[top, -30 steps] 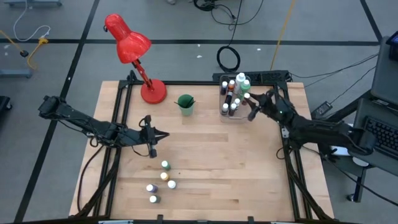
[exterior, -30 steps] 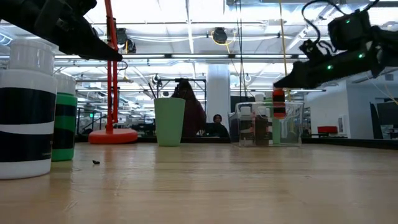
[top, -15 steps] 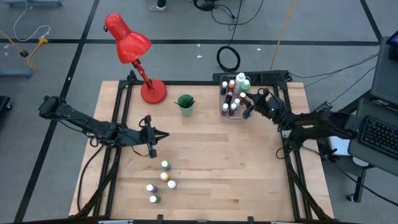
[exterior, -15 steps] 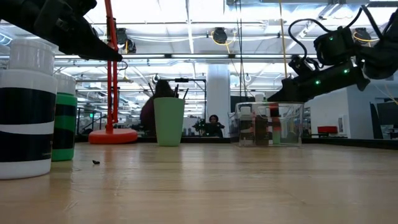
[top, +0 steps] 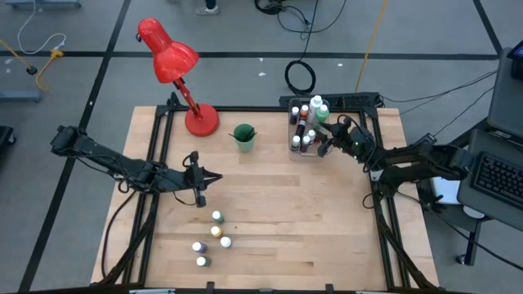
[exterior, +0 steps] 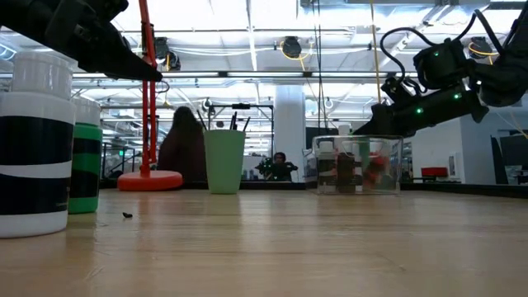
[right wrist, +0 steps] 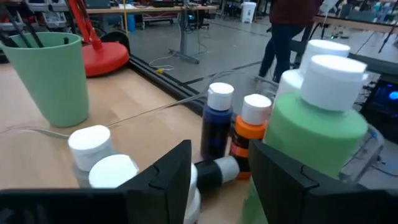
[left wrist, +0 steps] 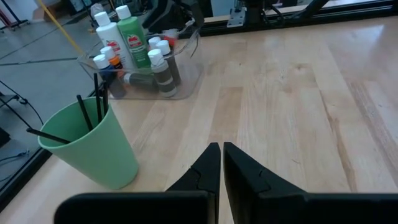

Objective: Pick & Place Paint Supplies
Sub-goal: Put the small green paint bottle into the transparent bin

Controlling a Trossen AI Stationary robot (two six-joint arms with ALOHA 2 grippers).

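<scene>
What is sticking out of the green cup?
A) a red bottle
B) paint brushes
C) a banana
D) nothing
B: thin dark brushes stand up out of the green cup in the left wrist view, and no fruit or bottle is in it.

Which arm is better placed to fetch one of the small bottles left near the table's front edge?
Left. Its gripper hangs just behind the bottles, while the right gripper is at the bin.
</scene>
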